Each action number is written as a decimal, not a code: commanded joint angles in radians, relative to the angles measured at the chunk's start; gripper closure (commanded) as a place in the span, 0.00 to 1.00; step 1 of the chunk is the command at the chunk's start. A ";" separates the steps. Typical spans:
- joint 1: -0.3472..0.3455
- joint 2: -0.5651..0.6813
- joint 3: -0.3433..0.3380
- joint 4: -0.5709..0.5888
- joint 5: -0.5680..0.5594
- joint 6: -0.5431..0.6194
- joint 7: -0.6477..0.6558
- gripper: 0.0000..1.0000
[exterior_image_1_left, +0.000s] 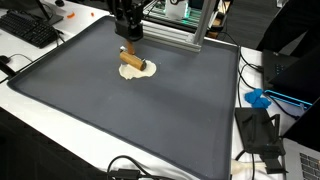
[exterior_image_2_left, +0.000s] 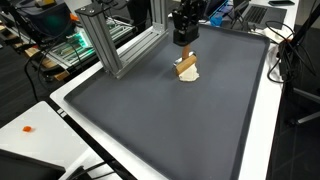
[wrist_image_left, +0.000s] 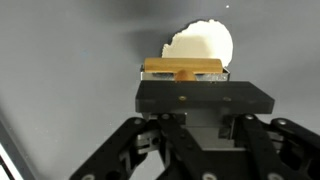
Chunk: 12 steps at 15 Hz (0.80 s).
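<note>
My gripper (exterior_image_1_left: 130, 47) hangs over the far part of a dark grey mat (exterior_image_1_left: 120, 120) and is shut on the handle of a small wooden roller (exterior_image_1_left: 131, 58). The roller sits just above, or touches, a flat cream-white round piece (exterior_image_1_left: 142, 70) lying on the mat. Both exterior views show this: the gripper (exterior_image_2_left: 185, 47), the roller (exterior_image_2_left: 186, 65) and the white piece (exterior_image_2_left: 190, 76). In the wrist view the roller (wrist_image_left: 183, 68) lies across the front of my gripper body, with the white piece (wrist_image_left: 203, 40) beyond it. My fingertips are hidden behind the gripper body there.
An aluminium frame (exterior_image_1_left: 185, 35) stands at the back of the mat, also seen in an exterior view (exterior_image_2_left: 110, 45). A keyboard (exterior_image_1_left: 28, 30) lies beyond one corner. A blue object (exterior_image_1_left: 258, 98) and black gear (exterior_image_1_left: 262, 135) sit beside the mat's edge.
</note>
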 joint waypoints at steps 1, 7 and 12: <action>-0.019 -0.018 0.021 -0.016 0.020 -0.055 -0.207 0.78; -0.012 -0.021 0.045 -0.072 0.007 0.009 -0.437 0.78; -0.008 -0.013 0.059 -0.121 0.025 0.141 -0.468 0.78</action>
